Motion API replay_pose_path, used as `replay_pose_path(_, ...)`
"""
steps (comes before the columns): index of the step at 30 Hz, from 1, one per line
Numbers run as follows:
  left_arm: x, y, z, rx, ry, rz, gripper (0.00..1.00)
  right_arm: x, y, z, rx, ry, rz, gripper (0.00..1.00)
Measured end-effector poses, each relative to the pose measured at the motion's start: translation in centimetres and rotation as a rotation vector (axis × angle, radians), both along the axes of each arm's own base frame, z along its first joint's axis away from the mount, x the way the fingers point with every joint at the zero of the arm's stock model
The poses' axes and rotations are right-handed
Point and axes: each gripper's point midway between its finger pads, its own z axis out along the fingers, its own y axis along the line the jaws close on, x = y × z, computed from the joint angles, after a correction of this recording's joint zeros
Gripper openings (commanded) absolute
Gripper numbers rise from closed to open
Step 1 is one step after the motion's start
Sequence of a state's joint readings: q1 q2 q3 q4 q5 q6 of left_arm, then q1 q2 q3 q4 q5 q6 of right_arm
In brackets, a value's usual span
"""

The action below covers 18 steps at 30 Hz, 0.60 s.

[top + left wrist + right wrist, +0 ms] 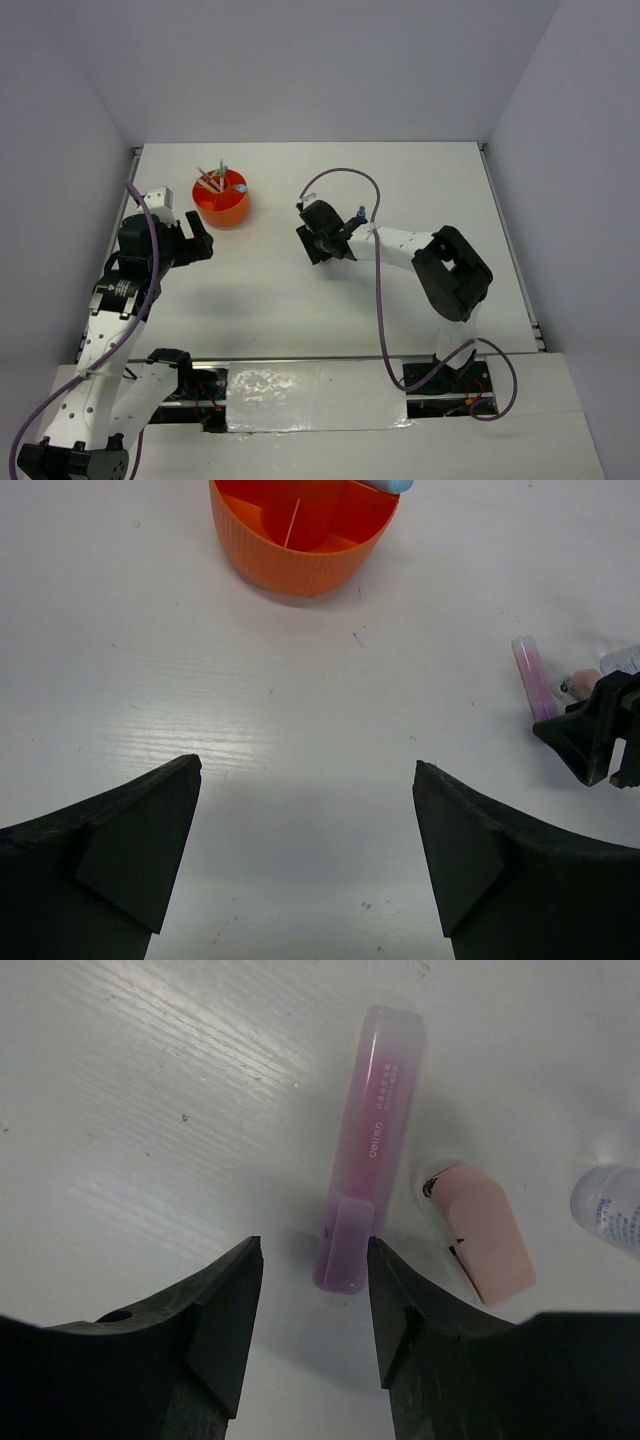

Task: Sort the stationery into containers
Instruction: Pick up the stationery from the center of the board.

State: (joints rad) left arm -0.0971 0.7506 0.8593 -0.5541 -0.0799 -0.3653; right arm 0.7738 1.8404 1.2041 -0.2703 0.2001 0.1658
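Right pincer is hanging released, jaws straddling one end of the purple marker lying on the bench beside the pink eraser; left pincer is hovering released, facing the orange organizer.

I see the table as white, with a soft sheen and fine brushed streaks. The organizer looks like smooth orange plastic, finely ribbed outside. The purple marker is frosted translucent plastic, the eraser matt pink, the right pincer matt black plastic.
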Motion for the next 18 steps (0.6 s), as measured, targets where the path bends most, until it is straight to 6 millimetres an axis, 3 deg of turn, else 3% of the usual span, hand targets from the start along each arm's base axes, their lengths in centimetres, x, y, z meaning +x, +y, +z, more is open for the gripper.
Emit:
replay_pose_path(11, 0.1, -0.1, -0.2, 0.000, 0.006, -0.005, 0.99, 0.6, -0.8, -2.2, -0.021, 0.013, -0.030, 0.54)
replay_pose_path(18, 0.1, -0.1, -0.2, 0.000, 0.007, -0.006, 0.99, 0.7, -0.6, -3.2, 0.006, 0.013, -0.043, 0.32)
